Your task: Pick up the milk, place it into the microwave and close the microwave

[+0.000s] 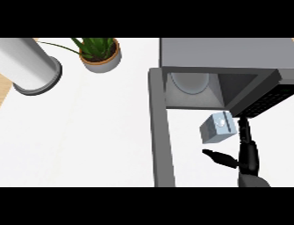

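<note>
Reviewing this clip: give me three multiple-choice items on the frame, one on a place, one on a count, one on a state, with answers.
1. Where is the milk carton?
A. inside the microwave
B. on the counter in front of the microwave's opening
C. beside the potted plant

2. How many hands show?
A. none
B. one
C. two

3. The microwave door is:
A. swung open
B. shut
C. missing

Answers:
1 B, the carton sits just outside the microwave cavity.
2 B, only the right hand shows, fingers spread beside the carton.
3 A, the door juts toward the viewer from the cavity's left edge.
</note>
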Robot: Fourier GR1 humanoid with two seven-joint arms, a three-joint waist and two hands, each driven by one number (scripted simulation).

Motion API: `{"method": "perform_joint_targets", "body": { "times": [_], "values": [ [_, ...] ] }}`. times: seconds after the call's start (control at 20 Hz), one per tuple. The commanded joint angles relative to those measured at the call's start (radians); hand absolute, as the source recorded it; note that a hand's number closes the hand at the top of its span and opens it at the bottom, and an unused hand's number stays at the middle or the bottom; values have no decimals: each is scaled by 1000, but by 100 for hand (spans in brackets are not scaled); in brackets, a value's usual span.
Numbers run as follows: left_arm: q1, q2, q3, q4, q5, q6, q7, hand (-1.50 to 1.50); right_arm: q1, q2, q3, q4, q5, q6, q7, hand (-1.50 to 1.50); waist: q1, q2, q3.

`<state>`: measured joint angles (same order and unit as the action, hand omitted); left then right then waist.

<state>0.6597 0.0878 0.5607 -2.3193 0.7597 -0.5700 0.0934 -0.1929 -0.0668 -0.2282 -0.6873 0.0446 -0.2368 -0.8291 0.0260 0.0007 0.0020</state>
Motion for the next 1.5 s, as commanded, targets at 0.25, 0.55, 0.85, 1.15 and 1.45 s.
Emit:
{"method": "perform_joint_targets", "body": {
  "times": [0.25, 0.55, 0.85, 1.15, 1.45],
  "values": [
    [53, 53, 48, -124, 193, 12, 44, -150, -130, -36, -41, 255, -21, 100, -140, 150, 8, 4, 2],
    [46, -32, -15, -155, 118, 14, 53, -150, -218, -43, -66, 356, -17, 78, -237, 150, 8, 5, 2],
    [4, 15, 24, -58, 132, -24, 21, -150, -217, -48, -3, 372, 23, 234, -278, 150, 2, 3, 0],
    [19, -2, 8, -90, 138, -10, 39, -150, -272, -52, 25, 385, 33, 308, -272, 150, 2, 3, 1],
    [22, 44, 69, -98, 210, 10, 70, -150, -326, -34, 51, 337, 56, 232, -218, 150, -10, -1, -1]
  ]
}}
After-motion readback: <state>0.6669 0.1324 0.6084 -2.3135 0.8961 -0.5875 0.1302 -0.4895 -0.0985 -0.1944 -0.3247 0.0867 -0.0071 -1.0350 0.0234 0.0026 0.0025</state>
